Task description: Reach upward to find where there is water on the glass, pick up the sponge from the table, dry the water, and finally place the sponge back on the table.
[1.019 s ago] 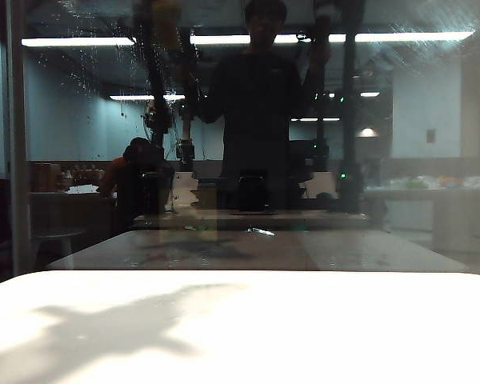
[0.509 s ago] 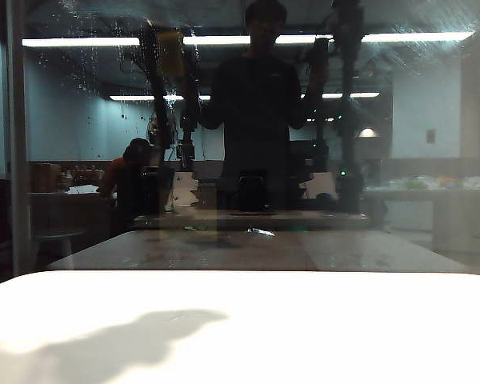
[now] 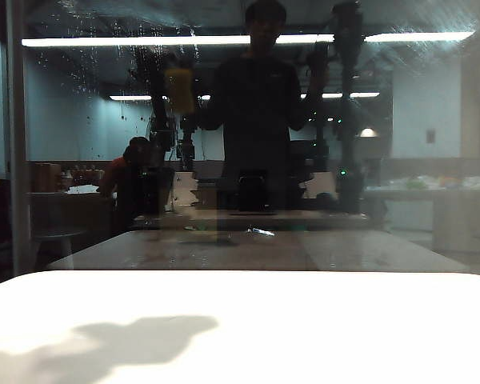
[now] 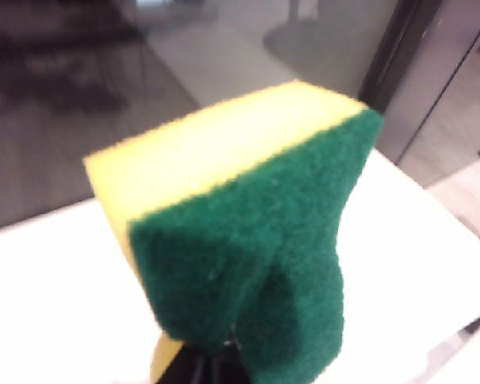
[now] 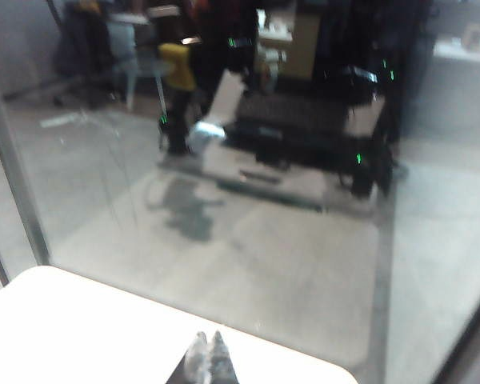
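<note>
My left gripper (image 4: 216,366) is shut on the sponge (image 4: 248,240), pinching the foot of the yellow block so its green scouring layer bulges toward the camera, above the white table (image 4: 40,304). In the exterior view both arms show only as mirror images in the dark glass (image 3: 432,168), where the sponge's yellow reflection (image 3: 180,90) hangs left of centre. Water (image 3: 80,76) dots and streaks the pane's upper left, above and beside that reflection. My right gripper (image 5: 207,352) is shut and empty over the table's rounded corner (image 5: 80,328), close to the glass (image 5: 248,240).
The grey frame strip (image 3: 16,160) runs down the pane's left side. The table (image 3: 320,328) ends right at the glass, with an arm shadow (image 3: 136,340) at its front left. Reflections show a standing person (image 3: 260,104), a mirrored tabletop (image 3: 256,250) and bright light strips (image 3: 416,37).
The sponge's reflection has dropped from the top of the pane to below the light strip. The right arm's reflection has sunk too. The shadow on the table has shrunk leftward.
</note>
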### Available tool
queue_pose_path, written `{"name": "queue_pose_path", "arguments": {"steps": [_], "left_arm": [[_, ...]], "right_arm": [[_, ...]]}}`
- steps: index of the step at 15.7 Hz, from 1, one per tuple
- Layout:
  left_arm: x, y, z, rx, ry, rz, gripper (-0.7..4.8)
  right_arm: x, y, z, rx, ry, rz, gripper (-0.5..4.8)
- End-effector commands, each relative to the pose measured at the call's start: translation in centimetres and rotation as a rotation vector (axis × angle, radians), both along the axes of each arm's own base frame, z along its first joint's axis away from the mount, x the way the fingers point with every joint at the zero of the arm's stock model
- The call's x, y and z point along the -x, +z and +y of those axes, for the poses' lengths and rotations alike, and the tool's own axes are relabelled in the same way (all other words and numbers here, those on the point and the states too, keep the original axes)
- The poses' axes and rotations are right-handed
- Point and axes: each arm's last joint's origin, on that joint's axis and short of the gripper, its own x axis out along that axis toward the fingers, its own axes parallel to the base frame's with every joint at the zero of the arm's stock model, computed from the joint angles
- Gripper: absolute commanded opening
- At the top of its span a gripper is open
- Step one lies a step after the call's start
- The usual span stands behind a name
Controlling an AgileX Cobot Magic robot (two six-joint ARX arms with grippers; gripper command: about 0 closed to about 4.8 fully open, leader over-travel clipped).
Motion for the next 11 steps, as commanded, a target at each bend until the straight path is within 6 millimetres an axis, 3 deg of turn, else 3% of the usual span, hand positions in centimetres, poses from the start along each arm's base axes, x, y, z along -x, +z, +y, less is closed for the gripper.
{"name": "queue_pose_path", "arguments": {"steps": [1, 5, 8, 11], "left_arm": [[-1.6, -2.4, -0.3, 0.014, -0.031, 0.066, -0.06], [-4.1, -6.6, -0.8, 0.092, -0.108, 0.170, -0.06], [-6.0, -11.6, -1.1, 0.156, -0.096, 0.308, -0.06], [-7.0, -15.3, -1.2, 0.176, -0.066, 0.448, -0.06]], "right_arm": [[0.0, -0.1, 0.0, 0.007, -0.010, 0.017, -0.06], [0.0, -0.1, 0.0, 0.007, -0.009, 0.017, -0.06], [0.0, -0.1, 0.0, 0.006, -0.008, 0.017, -0.06], [0.0, -0.2, 0.0, 0.007, -0.008, 0.022, -0.06]]}}
